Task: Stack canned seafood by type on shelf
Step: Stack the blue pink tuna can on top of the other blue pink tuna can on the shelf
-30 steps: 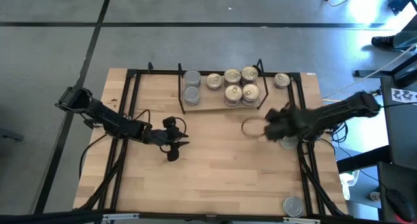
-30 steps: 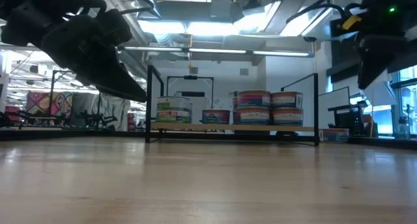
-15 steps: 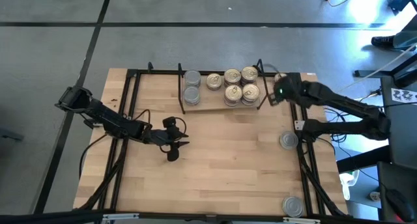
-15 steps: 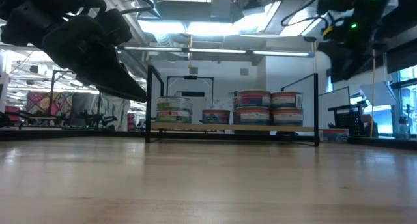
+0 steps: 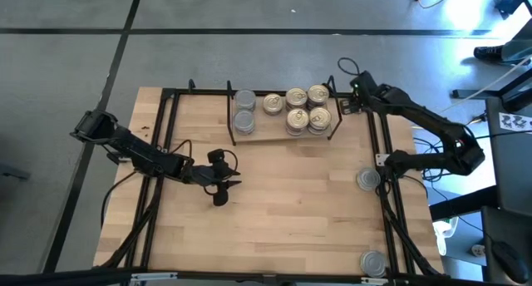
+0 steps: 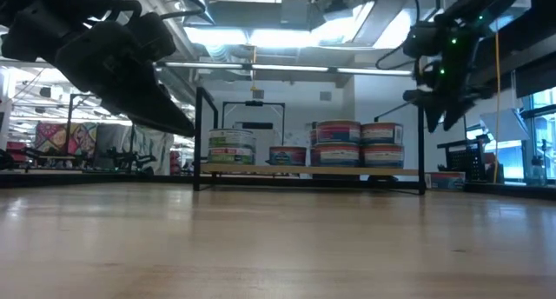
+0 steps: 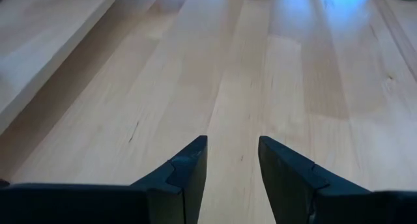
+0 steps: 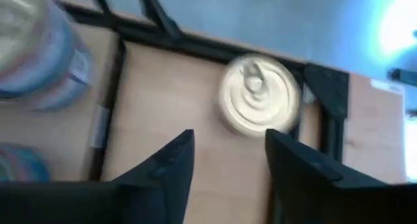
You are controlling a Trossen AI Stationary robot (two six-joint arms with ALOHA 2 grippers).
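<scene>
On the wooden tabletop (image 5: 283, 203) — a gold-lidded, pull-ring tin (image 8: 259, 94) beneath the spread right end effector (image 8: 227, 160).

Grey floor (image 5: 249, 36) (dark seams), ceiling lights (image 6: 287, 36), wooden tabletop (image 5: 283, 211)

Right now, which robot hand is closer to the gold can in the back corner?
The right gripper: it hangs right above the gold can. The left gripper sits far off, mid-table.

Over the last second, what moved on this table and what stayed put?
The right gripper swung from mid-table beside the grey tin to the far right corner, now above the gold-lidded tin, empty, jaws apart. The left gripper, the shelf and its stacks stayed put.
</scene>
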